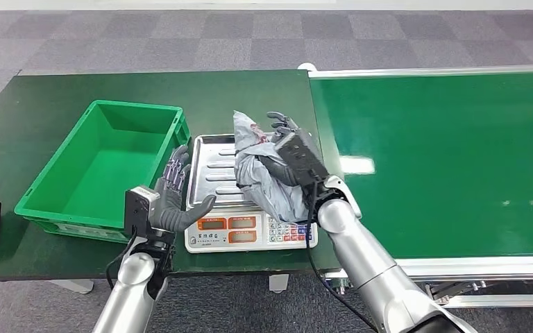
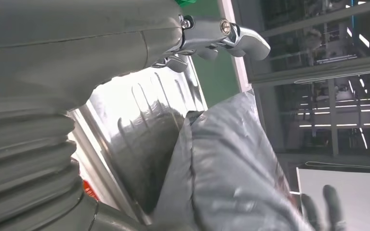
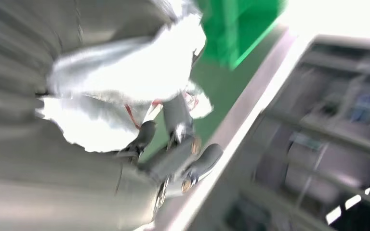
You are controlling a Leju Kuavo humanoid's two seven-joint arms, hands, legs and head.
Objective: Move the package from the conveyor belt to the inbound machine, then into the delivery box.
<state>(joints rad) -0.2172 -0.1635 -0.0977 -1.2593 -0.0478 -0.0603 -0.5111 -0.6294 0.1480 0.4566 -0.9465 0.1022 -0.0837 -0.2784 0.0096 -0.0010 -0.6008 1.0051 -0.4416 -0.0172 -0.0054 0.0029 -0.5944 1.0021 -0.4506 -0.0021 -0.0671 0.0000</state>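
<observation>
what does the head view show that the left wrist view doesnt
Head view alone: the green box, the conveyor belt, the scale's display and keypad, and the right hand resting against the grey package on the scale.

Left wrist view alone: a close look past the left hand at the ribbed steel tray, plus racks and windows in the background.

Both: the package, the tray, and the left hand beside the scale.
</observation>
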